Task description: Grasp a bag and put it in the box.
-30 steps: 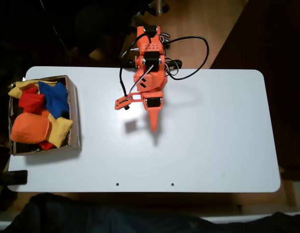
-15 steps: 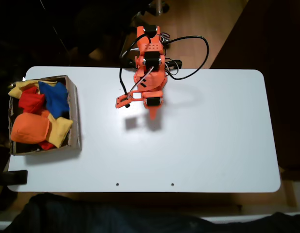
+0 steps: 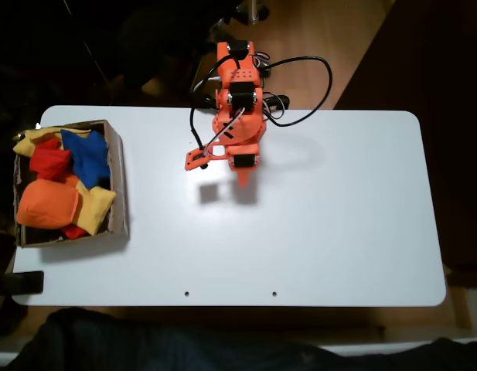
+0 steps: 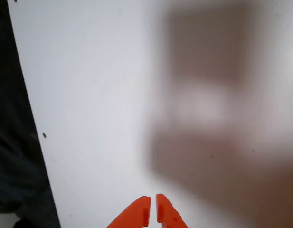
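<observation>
The orange bag (image 3: pixel 46 204) lies in the brown cardboard box (image 3: pixel 119 184) at the table's left edge in the fixed view, among red, blue and yellow bags. The orange arm is folded back near the table's far edge, well right of the box. Its gripper (image 3: pixel 243 182) points toward the table's front. In the wrist view the gripper (image 4: pixel 151 199) rises from the bottom edge, its two orange fingertips (image 4: pixel 141 209) nearly touching, shut with nothing between them, above bare white tabletop.
The white table (image 3: pixel 331 232) spreads wide to the right and front of the arm. Black cables (image 3: pixel 300 85) loop behind the arm's base. A dark cloth (image 3: pixel 145 340) lies along the table's front edge.
The arm has drawn back toward its base, so the gripper tip sits higher up the fixed view than a second ago. The bags in the box have not moved.
</observation>
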Available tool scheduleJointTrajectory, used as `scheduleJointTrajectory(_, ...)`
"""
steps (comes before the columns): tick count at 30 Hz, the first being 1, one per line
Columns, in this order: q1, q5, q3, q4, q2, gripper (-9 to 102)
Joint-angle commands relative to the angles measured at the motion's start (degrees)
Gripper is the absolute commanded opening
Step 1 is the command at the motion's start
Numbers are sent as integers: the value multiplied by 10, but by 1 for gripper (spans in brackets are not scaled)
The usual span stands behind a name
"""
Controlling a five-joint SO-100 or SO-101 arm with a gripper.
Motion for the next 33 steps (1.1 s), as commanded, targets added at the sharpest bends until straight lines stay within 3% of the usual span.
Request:
scheduleJointTrajectory(1, -2, 2, -20, 2, 1, 0)
scheduleJointTrajectory(33, 29, 8, -20, 2, 0, 0)
